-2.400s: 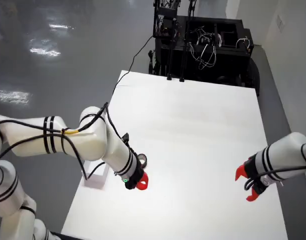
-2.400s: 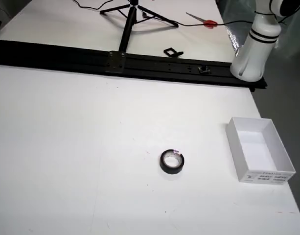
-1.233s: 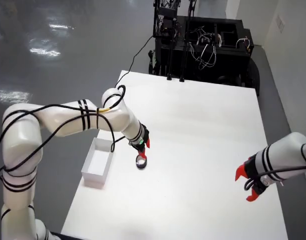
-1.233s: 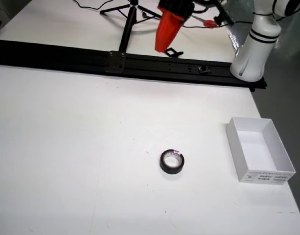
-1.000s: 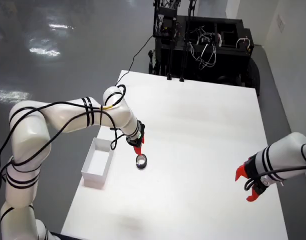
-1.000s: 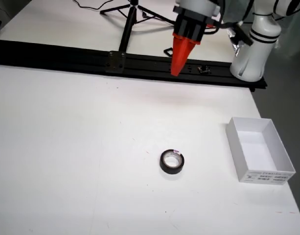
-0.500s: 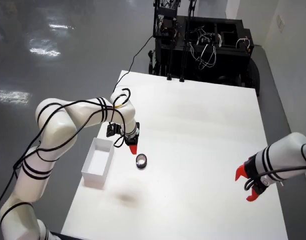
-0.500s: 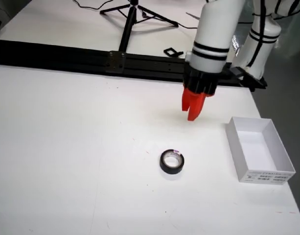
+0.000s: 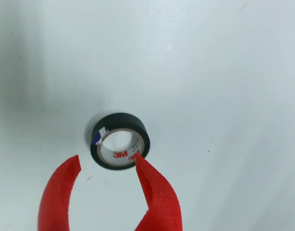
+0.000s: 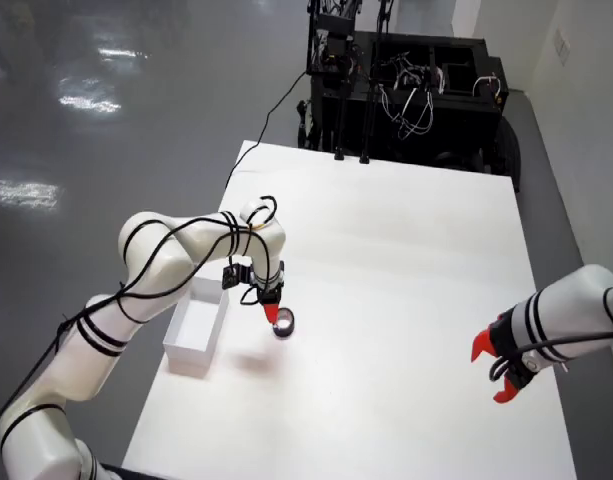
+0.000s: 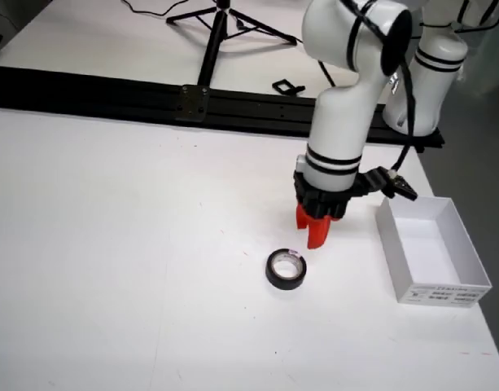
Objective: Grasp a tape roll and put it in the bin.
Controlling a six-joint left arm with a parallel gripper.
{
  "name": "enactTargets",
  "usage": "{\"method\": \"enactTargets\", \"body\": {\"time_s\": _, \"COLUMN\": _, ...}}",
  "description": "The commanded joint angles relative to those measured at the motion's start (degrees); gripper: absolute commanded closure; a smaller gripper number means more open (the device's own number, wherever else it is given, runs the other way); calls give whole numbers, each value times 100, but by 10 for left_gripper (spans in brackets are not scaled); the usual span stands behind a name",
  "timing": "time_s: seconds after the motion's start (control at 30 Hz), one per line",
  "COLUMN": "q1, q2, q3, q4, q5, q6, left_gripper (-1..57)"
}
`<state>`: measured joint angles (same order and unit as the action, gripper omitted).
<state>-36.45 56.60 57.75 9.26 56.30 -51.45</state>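
tape [image 9: 119, 141] lies flat on the white table [image 9: 224, 72], hole up, a black roll with a pale core that carries red lettering. in the view that rides on the gripper, the gripper [image 9: 107, 162] hangs over it with its two red fingers [image 9: 157, 192] spread apart, nothing between them. the right finger's tip overlaps the roll's lower right rim in that view, while the left tip sits off to the lower left of the roll with bare table showing between; whether either finger touches the tape cannot be told.

in the view from the side, the tape [image 11: 286, 270] rests near the table's middle, and the gripper [image 11: 315, 229] points down just above and to the right of it, tips close to the roll's upper right edge. the white arm [image 11: 347, 98] rises from there toward the top of that view. the bin [image 11: 431, 249], a white open box, sits to the right of the tape near the table edge, apart from both roll and gripper.

in the view from above, the gripper [image 10: 274, 312] is at the tape [image 10: 284, 322], with the bin [image 10: 196, 326] to their left by the table's left edge. a second arm [image 10: 556, 320] with red fingers stands at the right side, well apart from the tape.
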Motion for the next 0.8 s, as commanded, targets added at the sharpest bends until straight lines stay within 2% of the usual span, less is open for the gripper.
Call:
{"method": "enactTargets", "body": {"time_s": 0.03, "q1": -117, "q2": 1029, "q3": -722, "q4": -21, "q5": 30, "q6": 12, "left_gripper": 314}}
{"method": "enactTargets", "body": {"time_s": 0.4, "q1": -363, "q2": 1117, "q3": -827, "q4": -47, "q5": 92, "q6": 21, "left_gripper": 317}}
{"method": "enactTargets", "body": {"time_s": 0.8, "q1": -328, "q2": 1284, "q3": -1144, "q4": -65, "q5": 101, "q6": 21, "left_gripper": 318}}
